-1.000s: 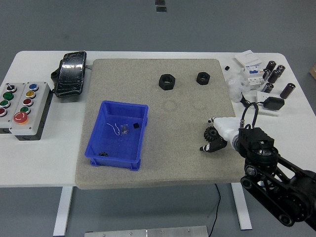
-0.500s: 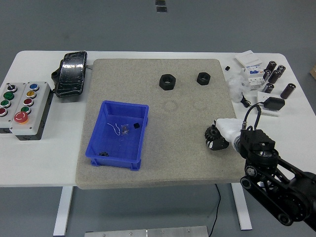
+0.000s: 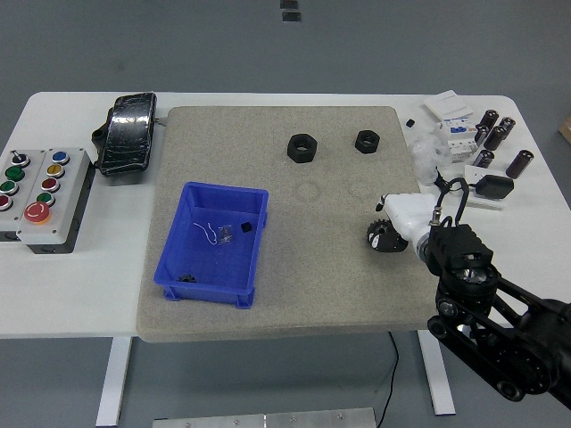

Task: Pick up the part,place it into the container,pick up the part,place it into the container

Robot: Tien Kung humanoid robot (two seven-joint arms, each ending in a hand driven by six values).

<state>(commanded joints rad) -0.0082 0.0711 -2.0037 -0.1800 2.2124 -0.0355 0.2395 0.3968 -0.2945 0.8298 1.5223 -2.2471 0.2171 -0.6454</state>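
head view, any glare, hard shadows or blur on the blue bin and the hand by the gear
Head view: soft, even lighting; the blue plastic bin throws only a faint shadow on the beige felt mat and shows no glare; the right hand over the black toothed gear is small and slightly soft, so its fingers' grip is unclear.

The white table (image 3: 268,321) carries a grey mat (image 3: 294,276), button box (image 3: 45,192), and seemingly small electrical parts (image 3: 477,138).
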